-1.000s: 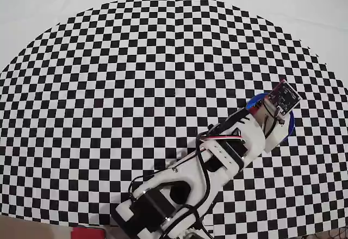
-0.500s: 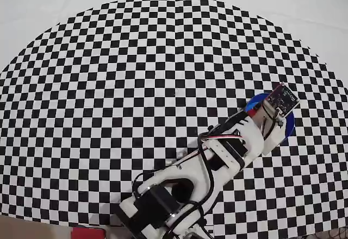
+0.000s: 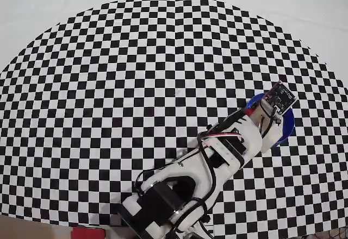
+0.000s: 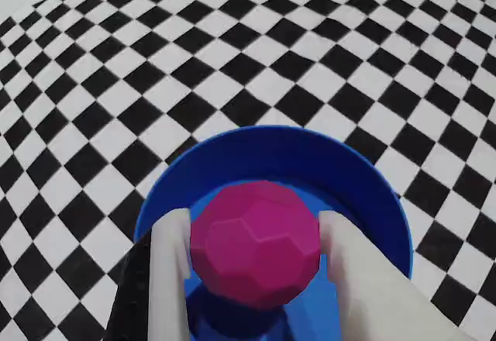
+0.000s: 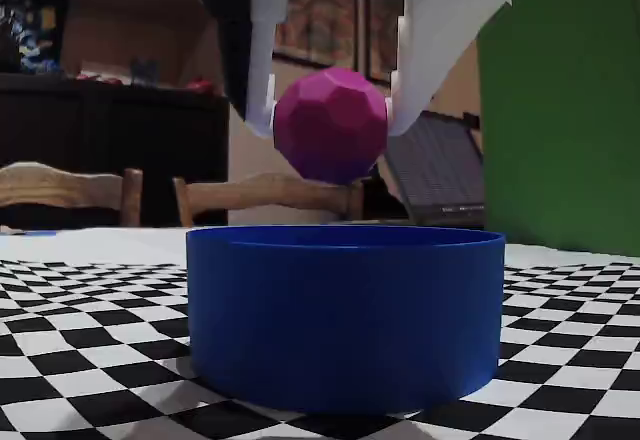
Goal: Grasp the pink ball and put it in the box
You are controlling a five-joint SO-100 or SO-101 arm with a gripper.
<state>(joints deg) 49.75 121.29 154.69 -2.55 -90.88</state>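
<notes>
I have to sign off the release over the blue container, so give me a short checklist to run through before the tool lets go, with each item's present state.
1. Pink ball held between both fingers of the tool: ok.
2. Ball over the box opening, not the checkered mat, in the wrist view: ok.
3. Ball clear above the rim in the fixed view: ok.
4. Box upright and flat on the mat: ok.
5. Box interior free of other things: cannot tell, partly hidden.

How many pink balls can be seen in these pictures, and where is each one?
1. The pink ball is held between the fingers of the pincer, in the air above the blue box. No other ball shows.
</notes>
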